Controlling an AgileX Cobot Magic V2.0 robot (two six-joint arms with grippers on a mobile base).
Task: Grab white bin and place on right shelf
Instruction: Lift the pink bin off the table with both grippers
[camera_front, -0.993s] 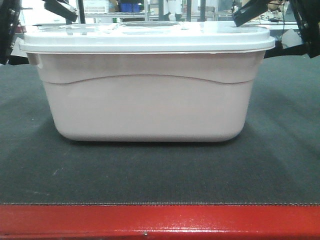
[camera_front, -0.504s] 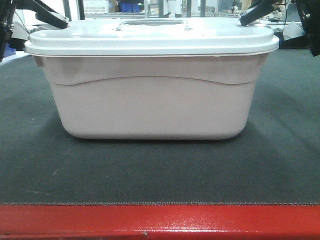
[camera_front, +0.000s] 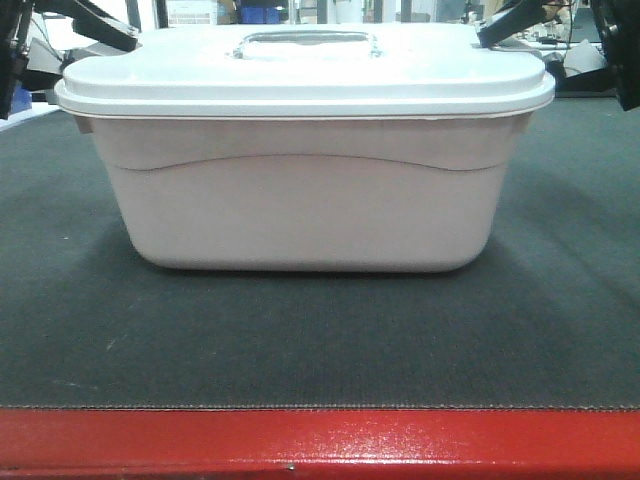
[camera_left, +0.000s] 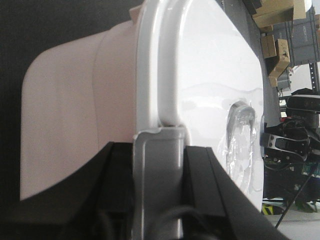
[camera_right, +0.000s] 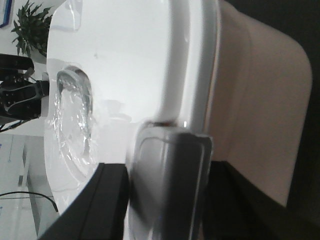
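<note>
- Left gripper (camera_left: 159, 150) presses on the lid rim at the left end of the white bin (camera_front: 300, 200); its opening cannot be told.
- The white bin is mid-surface (camera_front: 300, 340). Its base sits higher than a second ago and more lid (camera_front: 300, 75) shows, so the lift has likely begun.
- Right gripper (camera_right: 170, 150) presses on the right rim; its opening is equally unclear.

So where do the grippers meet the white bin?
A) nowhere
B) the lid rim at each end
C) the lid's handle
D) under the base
B: the wrist views show a grey finger of the left gripper and of the right gripper against the lid rim of the white bin, clear of the handle.
</note>
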